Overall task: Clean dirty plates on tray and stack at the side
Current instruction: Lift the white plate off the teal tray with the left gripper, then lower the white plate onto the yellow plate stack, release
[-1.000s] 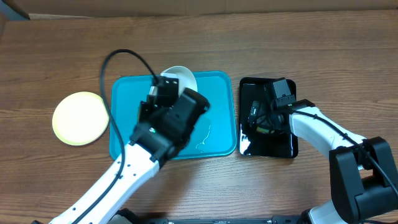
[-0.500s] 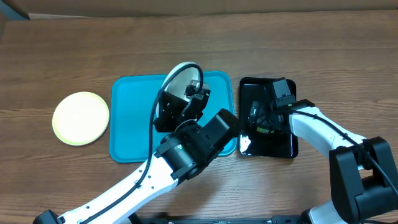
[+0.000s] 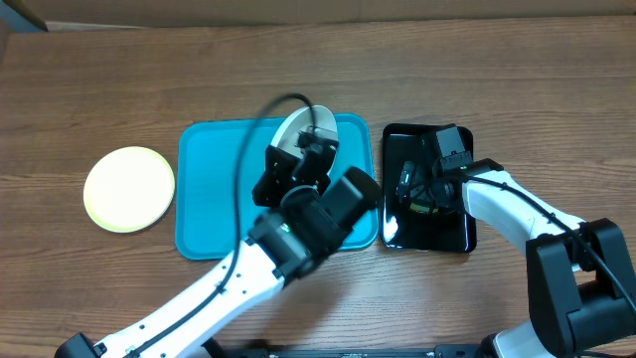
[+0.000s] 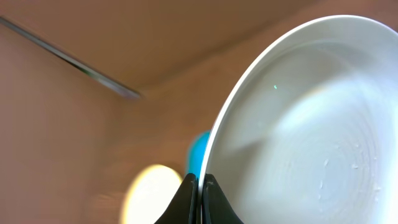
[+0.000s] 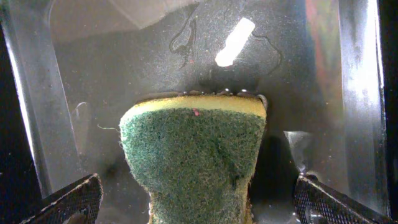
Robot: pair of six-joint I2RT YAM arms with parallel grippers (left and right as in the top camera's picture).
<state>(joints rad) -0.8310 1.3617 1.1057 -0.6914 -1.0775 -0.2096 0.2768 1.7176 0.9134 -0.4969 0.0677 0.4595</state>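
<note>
Left claw (image 4: 200,188) tight on white plate (image 4: 298,124) — over turquoise tray (image 3: 214,199), wooden table (image 3: 99,80).

Soft, even light is falling from overhead on the brown wooden table (image 3: 99,80), throwing only faint shadows. The small glossy black plastic tray (image 3: 437,237) is catching white glare at its 7 o'clock corner. In the left wrist view, motion blur is smearing the background. The round pale yellow-green plastic plate (image 4: 152,193) at 7 o'clock is showing as haze, and the round white plastic plate (image 4: 311,124) is glaring at 3 o'clock. In the right wrist view, the green-and-yellow scouring sponge (image 5: 193,162) is showing sharply under a bright reflected bar at 12 o'clock.
</note>
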